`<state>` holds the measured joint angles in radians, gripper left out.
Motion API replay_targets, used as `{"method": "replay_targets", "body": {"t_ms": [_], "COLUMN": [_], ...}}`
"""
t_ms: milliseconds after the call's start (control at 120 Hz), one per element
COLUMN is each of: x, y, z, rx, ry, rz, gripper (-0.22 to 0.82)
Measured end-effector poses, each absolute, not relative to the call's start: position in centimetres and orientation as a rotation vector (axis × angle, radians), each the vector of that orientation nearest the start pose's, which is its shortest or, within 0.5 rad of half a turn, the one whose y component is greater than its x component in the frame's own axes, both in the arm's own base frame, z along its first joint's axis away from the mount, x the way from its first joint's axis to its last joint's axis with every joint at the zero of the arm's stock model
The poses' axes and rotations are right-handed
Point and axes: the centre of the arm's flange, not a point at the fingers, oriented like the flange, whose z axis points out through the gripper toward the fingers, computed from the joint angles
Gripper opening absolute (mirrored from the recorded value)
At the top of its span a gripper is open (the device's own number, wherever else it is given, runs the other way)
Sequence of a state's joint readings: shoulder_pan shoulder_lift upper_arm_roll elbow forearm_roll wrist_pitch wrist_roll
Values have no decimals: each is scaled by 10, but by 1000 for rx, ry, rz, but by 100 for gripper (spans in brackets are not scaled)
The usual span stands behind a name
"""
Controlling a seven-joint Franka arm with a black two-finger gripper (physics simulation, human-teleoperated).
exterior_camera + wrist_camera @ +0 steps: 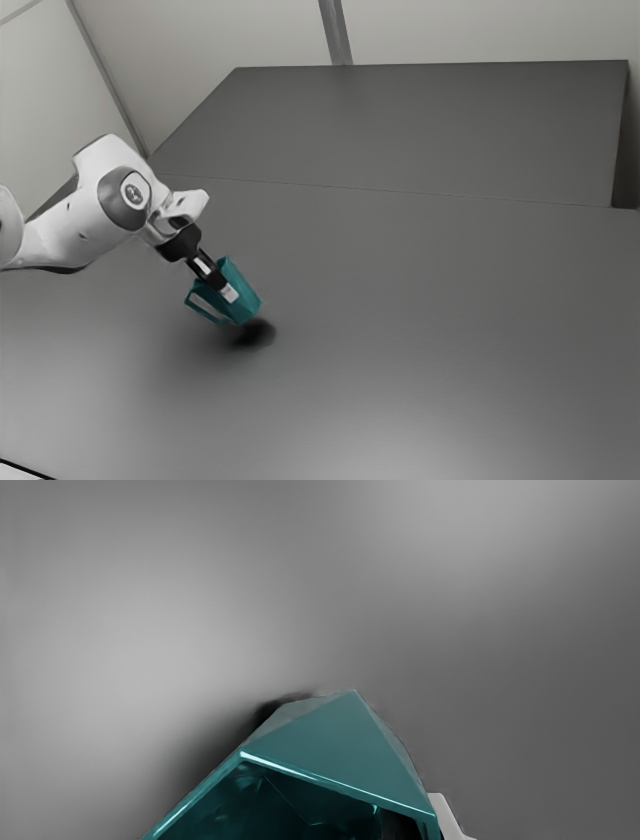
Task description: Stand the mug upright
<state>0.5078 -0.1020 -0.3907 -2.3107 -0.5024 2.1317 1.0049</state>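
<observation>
Since you are looking across the worktop [400, 280] from the arm's side, the nearest mark to read is the dark shadow [256, 334] close under the mug [243, 302]. You have the mug left of the middle, tipped over, its base slanting down toward the exterior view's right and its mouth turned back toward the tool [231, 292]. Whether its lowest corner touches down or hangs just clear, you can't tell. Its handle [204, 313] sticks out on the exterior view's left.

Just beyond, your tool is clamped on the mug's side wall: one finger [400, 825] sits inside the rim [340, 784], the other [446, 817] outside. That likely suits you, because a wall is thin enough to pinch and the slanted fingers let the mug follow the hand as it turns. The arm [75, 235] comes in from the exterior view's left.

As held, the mug isn't upright, so you'd need to swing its base level, set it flat, then let go. Watch for the wall slipping, or a base corner catching and twisting it.
</observation>
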Motion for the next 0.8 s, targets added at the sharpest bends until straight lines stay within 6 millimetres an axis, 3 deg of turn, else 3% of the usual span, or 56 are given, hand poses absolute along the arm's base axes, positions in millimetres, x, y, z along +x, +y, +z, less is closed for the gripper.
{"method": "replay_targets", "body": {"t_ms": [342, 800], "x": [506, 524], "y": [15, -3], "z": [377, 354], "rx": [-3076, -3019], "ry": [924, 740], "rz": [-131, -92], "gripper": [-18, -18]}}
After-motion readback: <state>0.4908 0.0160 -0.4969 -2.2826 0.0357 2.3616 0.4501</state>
